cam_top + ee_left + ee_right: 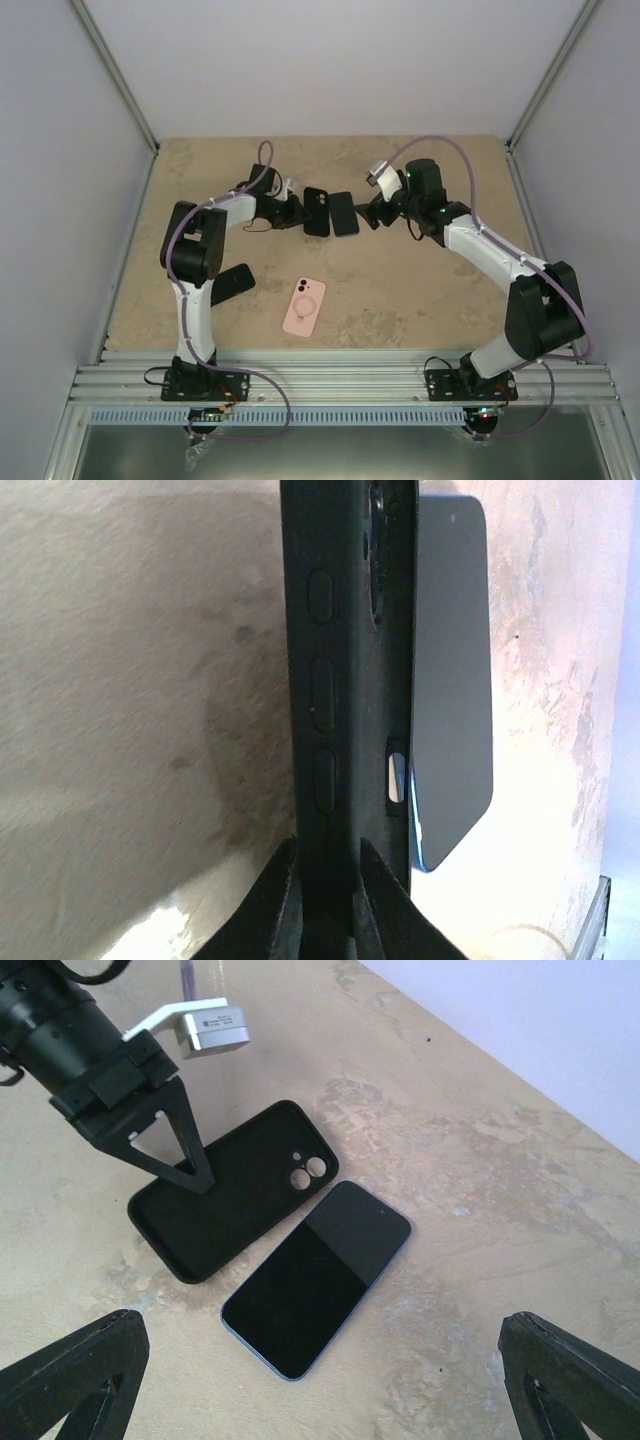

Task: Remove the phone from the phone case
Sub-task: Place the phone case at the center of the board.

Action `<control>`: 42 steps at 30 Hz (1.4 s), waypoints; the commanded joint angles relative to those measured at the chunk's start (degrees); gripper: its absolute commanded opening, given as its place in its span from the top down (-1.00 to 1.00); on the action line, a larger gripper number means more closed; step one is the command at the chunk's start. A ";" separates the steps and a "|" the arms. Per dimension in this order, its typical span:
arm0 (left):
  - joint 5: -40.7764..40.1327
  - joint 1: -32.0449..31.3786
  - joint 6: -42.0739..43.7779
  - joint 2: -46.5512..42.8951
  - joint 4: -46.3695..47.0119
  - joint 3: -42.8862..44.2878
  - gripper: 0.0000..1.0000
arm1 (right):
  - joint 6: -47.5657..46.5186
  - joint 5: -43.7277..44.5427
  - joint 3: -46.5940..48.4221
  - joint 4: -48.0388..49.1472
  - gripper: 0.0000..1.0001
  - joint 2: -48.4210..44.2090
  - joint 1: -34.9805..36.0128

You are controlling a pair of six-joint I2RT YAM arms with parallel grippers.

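Left tool pinching black case, right tool wide, phone lying beside case

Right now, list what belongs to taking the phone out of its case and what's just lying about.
Job: black case, phone beside it, left gripper clamping the case, right gripper open.
Lying about: pink case, dark flat object by the left arm.

Dark phone lies flat just beside empty black case.
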 commanded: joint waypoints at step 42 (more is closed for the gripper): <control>-19.94 -2.86 6.74 -21.38 -13.83 -4.94 -0.92 | 0.33 -1.84 0.11 -4.19 -0.95 -9.62 -3.34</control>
